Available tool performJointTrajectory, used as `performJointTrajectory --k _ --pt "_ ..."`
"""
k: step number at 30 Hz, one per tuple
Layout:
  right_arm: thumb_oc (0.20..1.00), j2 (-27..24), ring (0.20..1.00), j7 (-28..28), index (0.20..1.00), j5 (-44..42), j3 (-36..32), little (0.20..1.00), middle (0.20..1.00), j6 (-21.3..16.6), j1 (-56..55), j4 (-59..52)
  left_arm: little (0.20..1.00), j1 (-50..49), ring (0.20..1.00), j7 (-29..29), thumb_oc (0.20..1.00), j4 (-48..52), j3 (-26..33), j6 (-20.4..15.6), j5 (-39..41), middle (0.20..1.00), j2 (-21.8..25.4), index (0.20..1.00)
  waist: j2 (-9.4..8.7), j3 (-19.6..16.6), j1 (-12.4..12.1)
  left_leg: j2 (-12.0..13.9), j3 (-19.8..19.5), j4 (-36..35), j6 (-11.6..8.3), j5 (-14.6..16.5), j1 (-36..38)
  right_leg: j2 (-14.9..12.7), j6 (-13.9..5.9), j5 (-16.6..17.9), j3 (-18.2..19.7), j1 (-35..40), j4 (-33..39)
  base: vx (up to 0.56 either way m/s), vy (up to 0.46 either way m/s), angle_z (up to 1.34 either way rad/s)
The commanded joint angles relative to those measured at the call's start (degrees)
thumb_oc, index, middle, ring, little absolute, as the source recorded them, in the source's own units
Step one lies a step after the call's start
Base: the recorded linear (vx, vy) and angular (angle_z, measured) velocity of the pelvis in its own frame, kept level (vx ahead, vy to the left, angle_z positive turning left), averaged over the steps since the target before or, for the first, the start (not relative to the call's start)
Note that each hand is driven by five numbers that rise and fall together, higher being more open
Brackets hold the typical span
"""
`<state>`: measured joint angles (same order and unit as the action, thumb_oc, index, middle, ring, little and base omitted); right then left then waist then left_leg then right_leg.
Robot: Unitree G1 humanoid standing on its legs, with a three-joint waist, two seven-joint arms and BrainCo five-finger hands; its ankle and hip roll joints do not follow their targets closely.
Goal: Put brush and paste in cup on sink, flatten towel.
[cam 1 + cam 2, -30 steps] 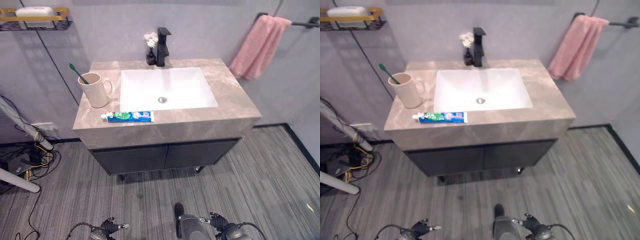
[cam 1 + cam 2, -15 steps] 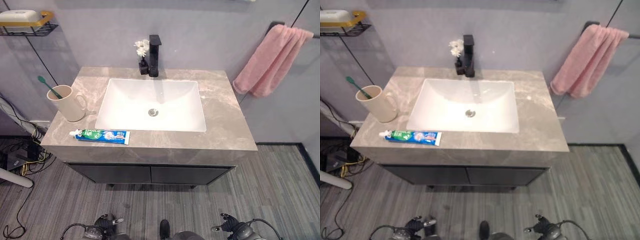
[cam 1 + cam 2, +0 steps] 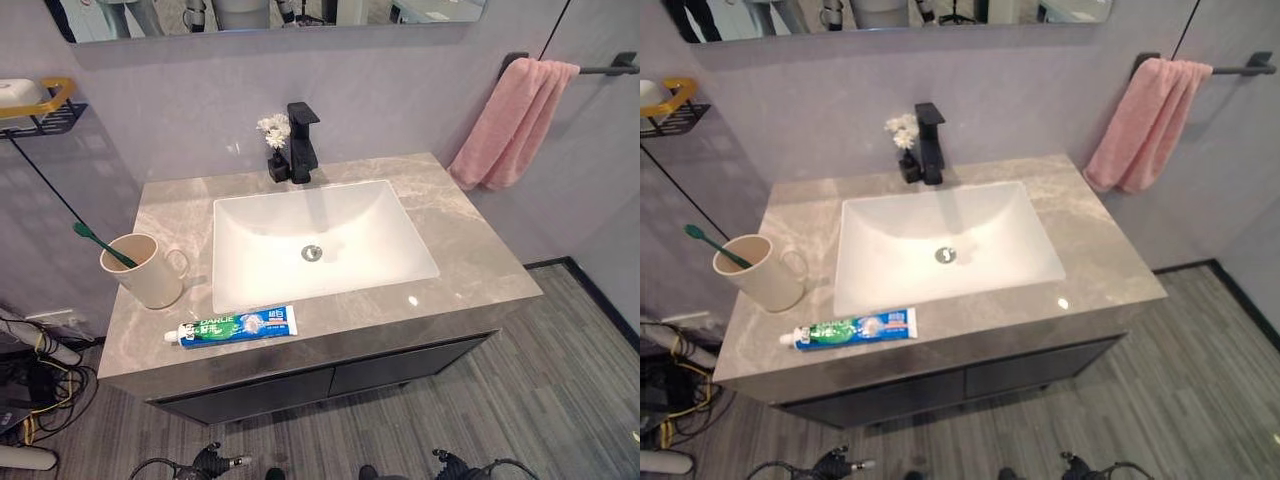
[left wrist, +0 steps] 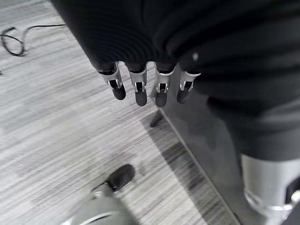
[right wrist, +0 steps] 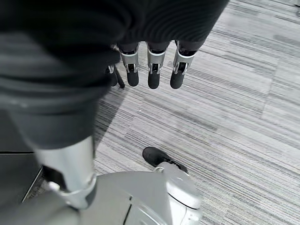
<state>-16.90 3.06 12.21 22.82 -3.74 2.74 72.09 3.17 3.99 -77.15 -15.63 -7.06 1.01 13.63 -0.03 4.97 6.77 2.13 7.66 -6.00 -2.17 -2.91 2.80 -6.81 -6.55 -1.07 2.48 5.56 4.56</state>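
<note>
Left eye view: brush (image 3: 103, 246) already stands in cup (image 3: 145, 270); paste (image 3: 232, 326) lies on the desk (image 3: 470, 260) beside it, pink towel (image 3: 508, 124) bunched on its bar. Left robot hand (image 4: 147, 86) and right robot hand (image 5: 152, 68) hang relaxed, empty. Next, I judge: reach the paste.

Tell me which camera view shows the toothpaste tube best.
The left eye view: the toothpaste tube lies in full length on the counter's front edge, in front of the cup and the sink, unobstructed. The right eye view shows it equally whole, slightly lower left. Both wrist views look at floor, not the counter.
</note>
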Motion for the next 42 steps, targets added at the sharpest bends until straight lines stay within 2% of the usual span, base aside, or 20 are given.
performJointTrajectory --k 1,5,6,8,9,10,11,14,15,16,17,20,21,22,23,26,28,30,35,42 --pt "1.000 -1.10 1.000 1.00 1.000 0.45 1.33 1.000 1.000 -1.13 2.63 1.34 1.000 2.40 1.000 0.62 1.000 1.80 -3.30 -2.25 -2.97 1.000 0.18 1.000 -0.98 -0.51 -2.02 4.63 -0.35 1.00 -2.16 1.82 0.21 -4.41 -3.28 6.19 -0.49 -3.81 -0.81 0.00 0.010 -0.04" --pt "1.000 -1.59 1.000 0.23 1.000 -0.94 0.32 1.000 1.000 -0.99 2.91 2.88 1.000 1.60 1.000 -0.92 1.000 5.34 -5.67 -2.76 -3.07 1.000 0.64 1.000 -0.79 -0.51 -2.48 4.80 -1.26 1.00 -2.23 1.60 0.07 -4.44 -3.28 6.07 -1.47 -3.37 -0.81 0.00 -0.001 0.02" --pt "1.000 -2.15 1.000 -0.70 1.000 -0.86 0.35 1.000 1.000 -0.53 3.23 3.94 1.000 0.49 1.000 -2.72 1.000 11.57 -9.17 -3.19 -4.54 1.000 2.05 1.000 -0.44 -0.45 -2.91 4.89 -2.14 1.00 -2.33 1.42 -0.18 -4.40 -3.29 5.83 -2.46 -2.95 -0.82 -0.01 -0.005 0.15" --pt "1.000 -2.46 1.000 -0.92 1.000 -0.47 0.32 1.000 1.000 -0.55 3.37 4.29 1.000 -0.48 1.000 -3.66 1.000 14.93 -10.63 -3.28 -5.66 1.000 3.08 1.000 -0.22 -0.37 -3.16 4.95 -2.62 1.00 -2.40 1.29 -0.41 -4.41 -3.28 5.81 -2.99 -2.78 -0.79 -0.02 -0.008 0.22" --pt "1.000 -3.36 1.000 -1.30 1.000 0.40 0.34 1.000 1.000 -0.53 3.67 4.37 1.000 -3.08 1.000 -5.84 1.000 24.62 -12.85 -3.31 -7.51 1.000 6.63 1.000 0.12 -0.33 -3.78 4.98 -3.64 1.00 -2.50 1.07 -1.07 -4.48 -3.37 5.80 -3.94 -2.61 -0.52 -0.03 -0.011 0.23" --pt "1.000 -3.35 1.000 -1.30 1.000 0.40 0.35 1.000 1.000 -0.53 3.66 4.36 1.000 -3.11 1.000 -5.85 1.000 24.65 -12.84 -3.30 -7.50 1.000 6.65 1.000 0.10 -0.31 -3.75 4.97 -3.67 1.00 -2.50 1.09 -1.02 -4.49 -3.38 5.78 -3.98 -2.53 -0.49 -0.08 -0.021 0.27" --pt "1.000 -4.61 1.000 -1.57 1.000 0.98 -0.14 1.000 1.000 -0.94 3.95 3.58 1.000 -6.63 1.000 -8.76 1.000 34.61 -13.06 -3.72 -8.76 1.000 11.84 1.000 0.49 -0.21 -4.50 5.01 -4.46 1.00 -2.63 0.28 -1.91 -4.63 -3.47 6.31 -4.87 -2.67 -0.02 -0.06 -0.015 0.21" --pt "1.000 -5.65 1.000 -1.92 1.000 1.72 -0.90 1.000 1.000 -1.21 4.50 3.22 1.000 -11.61 1.000 -12.77 1.000 48.95 -11.41 -4.23 -10.26 1.000 20.14 1.000 0.88 -0.52 -5.61 5.03 -5.32 1.00 -2.90 0.00 -2.65 -4.86 -3.75 6.33 -6.26 -2.44 0.44 -0.04 -0.023 0.31" --pt "1.000 -6.29 1.000 -2.00 1.000 1.99 -1.41 1.000 1.000 -1.36 5.13 3.01 1.000 -13.45 1.000 -15.36 1.000 59.86 -9.46 -5.05 -10.43 1.000 26.16 1.000 1.20 -0.66 -6.59 5.15 -5.77 1.00 -3.11 -0.39 -3.16 -4.76 -3.74 6.44 -6.68 -2.59 0.44 -0.02 -0.029 0.19" --pt "1.000 -6.28 1.000 -2.03 1.000 1.95 -1.55 1.000 1.000 -1.45 5.31 2.76 1.000 -15.20 1.000 -16.61 1.000 64.79 -7.41 -5.10 -9.00 1.000 28.96 1.000 1.18 -0.77 -6.85 5.21 -5.96 1.00 -3.23 -0.19 -3.11 -4.74 -3.76 6.11 -6.86 -2.36 0.44 -0.01 -0.024 0.12" --pt "1.000 -6.14 1.000 -2.04 1.000 1.95 -1.45 1.000 1.000 -1.44 5.31 2.76 1.000 -15.61 1.000 -16.84 1.000 65.33 -7.03 -4.84 -8.85 1.000 29.26 1.000 1.05 -0.80 -6.74 5.22 -5.97 1.00 -3.24 -0.20 -3.10 -4.74 -3.76 6.10 -6.87 -2.35 0.44 0.01 -0.013 0.20" --pt "1.000 -6.29 1.000 -2.78 1.000 1.52 -1.60 1.000 1.000 -1.25 5.82 2.67 1.000 -19.24 1.000 -20.03 1.000 79.59 -0.60 -4.90 -1.95 1.000 36.68 1.000 1.09 -1.05 -7.43 5.45 -6.43 1.00 -3.54 -0.49 -3.50 -4.64 -3.71 6.08 -7.23 -2.27 0.44 -0.01 -0.018 0.16" --pt "1.000 -6.24 1.000 -2.78 1.000 1.52 -1.56 1.000 1.000 -1.25 5.84 2.68 1.000 -19.38 1.000 -20.07 1.000 79.69 -0.47 -4.85 -1.93 1.000 36.72 1.000 1.06 -1.07 -7.37 5.44 -6.43 1.00 -3.54 -0.50 -3.51 -4.64 -3.71 6.07 -7.23 -2.27 0.44 -0.01 -0.011 0.16" --pt "1.000 -6.13 1.000 -3.39 1.000 1.33 -1.34 1.000 1.000 -1.15 6.08 2.77 1.000 -20.25 1.000 -21.21 1.000 82.96 1.39 -4.67 0.66 1.000 39.08 1.000 1.09 -1.14 -7.61 5.46 -6.55 1.00 -3.62 -0.53 -3.63 -4.62 -3.70 6.05 -7.33 -2.26 0.44 0.00 -0.023 0.13" --pt "1.000 -5.88 1.000 -4.22 1.000 1.44 -1.14 1.000 1.000 -0.94 6.05 3.25 1.000 -21.53 1.000 -23.46 1.000 93.13 6.07 -4.24 6.80 1.000 44.89 1.000 1.32 -1.37 -8.17 5.58 -6.95 1.00 -3.81 -0.61 -3.77 -4.51 -3.67 6.06 -7.56 -2.13 0.44 0.00 -0.029 0.12" --pt "1.000 -5.00 1.000 -4.90 1.000 1.42 -0.65 1.000 1.000 -0.82 5.87 3.87 1.000 -24.70 1.000 -24.66 1.000 98.80 11.79 -3.70 12.69 1.000 49.12 1.000 1.30 -1.52 -8.29 5.69 -7.17 1.00 -4.02 -0.75 -3.73 -4.39 -3.63 6.02 -7.86 -1.88 0.44 0.01 -0.017 0.12" --pt "1.000 -4.36 1.000 -5.57 1.000 1.27 0.32 1.000 1.000 -1.02 4.90 3.95 1.000 -27.08 1.000 -25.67 1.000 106.39 18.69 -3.99 21.86 1.000 55.32 1.000 1.32 -1.99 -8.55 5.80 -7.47 1.00 -4.37 -0.42 -3.52 -4.21 -3.64 5.70 -8.20 -1.48 0.44 0.01 -0.031 0.14" --pt "1.000 -4.04 1.000 -5.73 1.000 1.33 0.56 1.000 1.000 -1.18 3.85 4.23 1.000 -26.95 1.000 -25.48 1.000 110.63 21.81 -4.94 25.31 1.000 57.68 1.000 1.31 -2.18 -8.69 5.91 -7.61 1.00 -4.51 -0.50 -3.54 -4.24 -3.66 5.79 -8.41 -1.45 0.44 0.01 -0.025 0.08" --pt "1.000 -3.62 1.000 -5.96 1.000 1.01 1.52 1.000 1.000 -1.66 1.41 3.62 1.000 -24.22 1.000 -21.23 1.000 110.22 25.02 -8.04 28.10 1.000 57.88 1.000 1.13 -2.40 -8.36 5.95 -7.58 1.00 -4.80 -0.60 -3.48 -4.28 -3.65 5.77 -8.58 -1.51 0.44 0.00 0.000 0.00" --pt "1.000 -3.52 1.000 -5.36 1.000 -0.75 0.33 1.000 1.000 -1.24 -0.01 2.02 1.000 -19.49 1.000 -12.97 1.000 99.91 24.62 -10.16 14.55 1.000 54.31 1.000 1.06 -1.65 -7.42 5.67 -5.69 1.00 -4.60 0.19 -2.75 -4.85 -4.07 6.12 -7.00 -2.41 0.44 0.00 0.016 -0.04"
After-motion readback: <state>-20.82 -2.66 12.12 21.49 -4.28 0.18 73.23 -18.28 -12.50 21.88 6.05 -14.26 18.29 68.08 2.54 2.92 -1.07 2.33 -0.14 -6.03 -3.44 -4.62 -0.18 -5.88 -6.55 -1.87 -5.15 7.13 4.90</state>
